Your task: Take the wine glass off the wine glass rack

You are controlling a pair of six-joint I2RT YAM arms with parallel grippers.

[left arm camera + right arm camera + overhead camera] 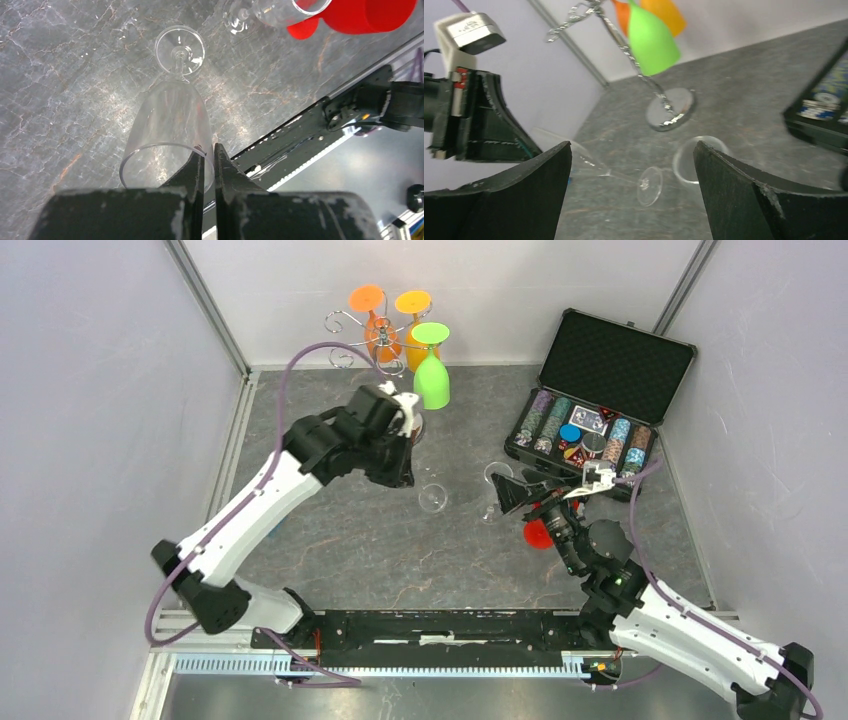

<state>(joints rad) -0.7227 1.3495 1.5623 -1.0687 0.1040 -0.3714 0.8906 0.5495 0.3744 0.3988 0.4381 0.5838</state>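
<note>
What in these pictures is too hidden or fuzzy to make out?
- Top view: the left gripper fingertips, hidden under its own wrist; only the left wrist view shows them pinching the clear glass rim.
- Top view: the red glass, mostly covered by the right arm.
- Right wrist view: the rack top, cut off by the upper edge and blurred.
- Top view: the case contents, too small to read.

Left pincer (209,154) pinched nearly closed, right pincer (631,150) spread wide.
</note>
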